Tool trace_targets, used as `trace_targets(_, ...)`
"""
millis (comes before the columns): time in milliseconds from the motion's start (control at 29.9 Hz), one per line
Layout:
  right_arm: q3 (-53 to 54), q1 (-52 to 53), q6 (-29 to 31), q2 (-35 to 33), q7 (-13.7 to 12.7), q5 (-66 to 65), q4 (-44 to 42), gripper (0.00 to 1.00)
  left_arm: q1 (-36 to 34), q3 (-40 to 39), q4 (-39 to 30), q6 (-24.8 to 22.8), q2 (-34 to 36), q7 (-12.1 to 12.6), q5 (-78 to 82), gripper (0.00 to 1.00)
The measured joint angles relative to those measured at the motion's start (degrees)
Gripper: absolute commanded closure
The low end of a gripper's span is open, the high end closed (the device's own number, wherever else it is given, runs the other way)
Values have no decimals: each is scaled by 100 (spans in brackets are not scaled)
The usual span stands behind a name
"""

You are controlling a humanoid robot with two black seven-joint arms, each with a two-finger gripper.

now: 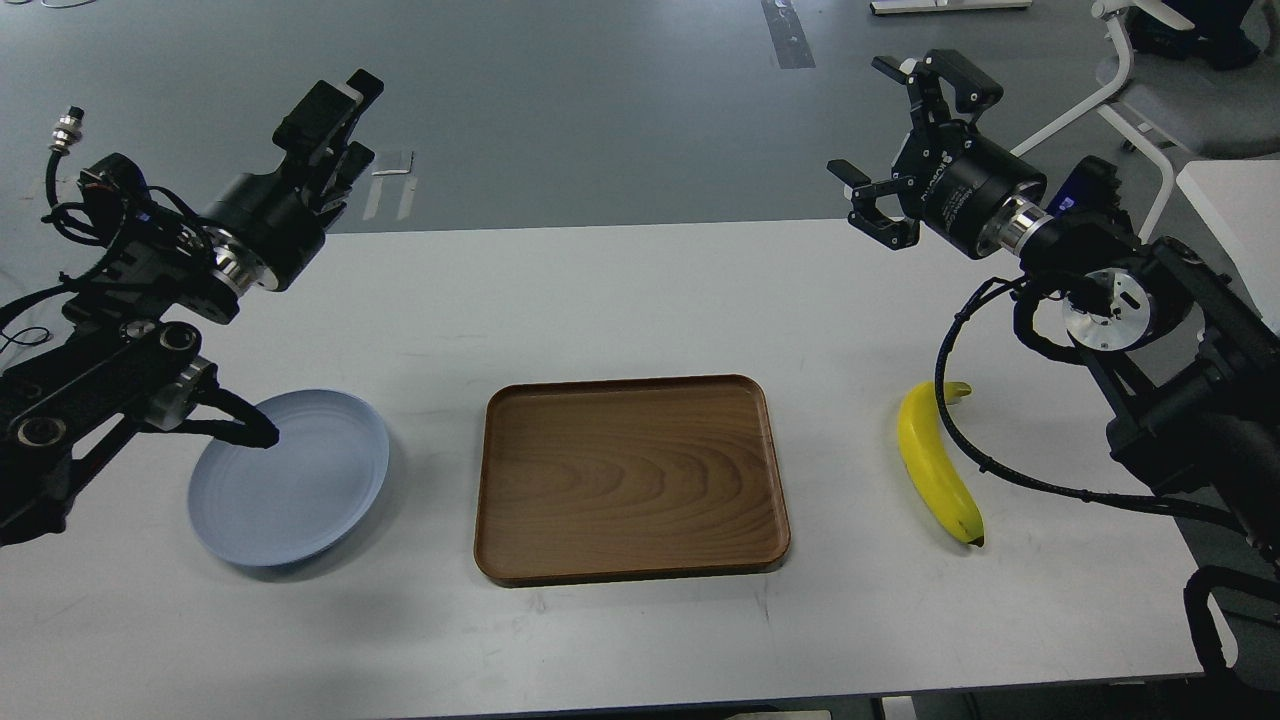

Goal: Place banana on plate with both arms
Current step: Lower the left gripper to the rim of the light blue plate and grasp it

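Banana lying flat near the right edge of the surface, stem toward the far side, dark tip toward the near edge, untouched by anything, the right arm's black cable only hanging in front of its upper part in view. Plate resting near the left edge, empty, partly overlapped in view by the left arm's lower links and cable. Wooden tray sitting between the two, well apart from both, also empty.

Right gripper raised above the far right of the surface, fingers spread wide, holding nothing; likely poised for a descent onto the banana, which lies on its side of the surface. Left gripper raised over the far left corner, seen at an angle that makes the fingers look bunched together; whether open or closed, cannot tell. Nothing visibly held there.

Fruit and plate at opposite sides probably explains the call for both arms: right to pick up, left to receive or finish over the plate, with the tray region as a plausible handover zone. Task judged not yet begun.
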Motion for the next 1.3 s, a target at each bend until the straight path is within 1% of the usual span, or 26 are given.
trace_targets(100,14,-26,-6,1,0,1,0,0,118,473,-19,185,652,-40,698,2)
trace_targets(201,-14,-30,-8,1,0,2,0,0,289,1056,-11,767,1291,-91,1222,2)
trace_targets(267,-66,-14,-8,10,0,1,0,0,469,1557,-6,1166,1689,-239,1404,2)
trace_targets(301,-80,3,-8,23,0,1,0,0,532,1749,-6,1294,1818,-324,1439,2)
trace_targets(368,-96,29,-8,46,0,2,0,0,640,2104,-8,1486,2018,-486,1471,2)
trace_targets(435,-106,35,-8,81,0,2,0,0,703,2332,-1,1663,2134,-584,1469,2)
trace_targets(502,-115,36,-7,134,0,1,0,0,821,2460,64,1923,2158,-617,1453,2)
trace_targets(568,-121,36,-7,159,0,-2,0,0,1007,2536,98,2065,2156,-633,1452,2)
trace_targets(702,-126,35,-7,169,0,-7,0,0,1459,2596,121,2124,2057,-637,1460,2)
trace_targets(802,-146,23,-7,172,0,-7,0,0,1621,2633,138,2129,1935,-635,1465,2)
trace_targets(1003,-159,18,-8,169,0,-7,0,0,1674,2768,265,2130,1623,-578,1424,2)
trace_targets(1170,-154,-3,-97,133,0,-5,0,0,1683,2785,785,2130,1243,-575,1418,2)
trace_targets(1304,-152,-19,-135,126,0,0,0,0,1677,2794,1076,2130,1050,-587,1438,3)
